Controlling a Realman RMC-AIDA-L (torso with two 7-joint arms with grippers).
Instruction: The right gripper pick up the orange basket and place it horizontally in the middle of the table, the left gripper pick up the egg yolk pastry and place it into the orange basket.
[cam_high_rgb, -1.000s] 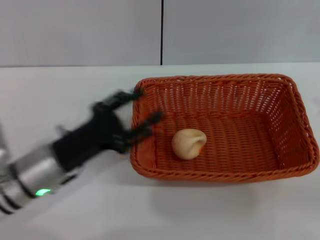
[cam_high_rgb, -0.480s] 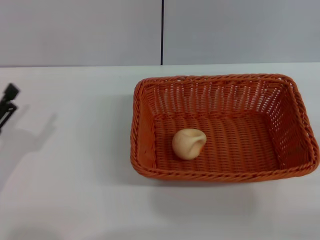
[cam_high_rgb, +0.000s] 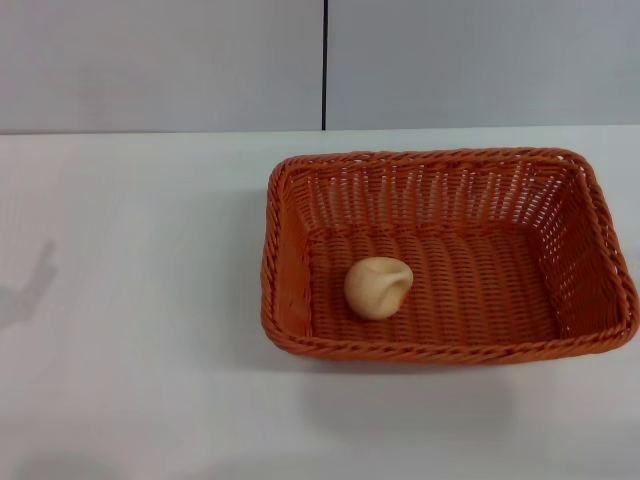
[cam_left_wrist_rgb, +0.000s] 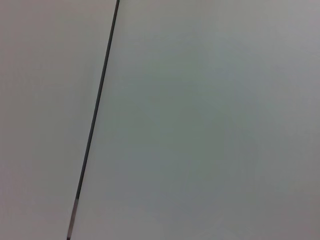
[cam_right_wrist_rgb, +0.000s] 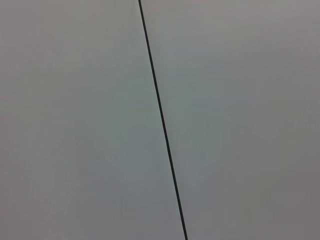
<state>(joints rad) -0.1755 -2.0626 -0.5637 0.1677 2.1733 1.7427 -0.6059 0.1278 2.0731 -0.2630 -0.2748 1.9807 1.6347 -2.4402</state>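
Note:
The orange basket (cam_high_rgb: 590, 215) lies lengthwise on the white table (cam_high_rgb: 140, 300), right of centre in the head view. Inside it, on the flat bottom toward its left side, rests the egg yolk pastry (cam_high_rgb: 377, 288), a pale beige ball with a crease on top. Neither gripper shows in any view. Both wrist views hold only a grey wall with a thin dark seam. A faint shadow falls on the table at the far left.
A grey wall (cam_high_rgb: 160, 60) with a vertical dark seam (cam_high_rgb: 324, 65) stands behind the table. White tabletop stretches left of the basket and in front of it.
The left gripper, which stood open at the basket's left rim, drew back to the left and left the head view. The pastry and basket have stayed where they were.

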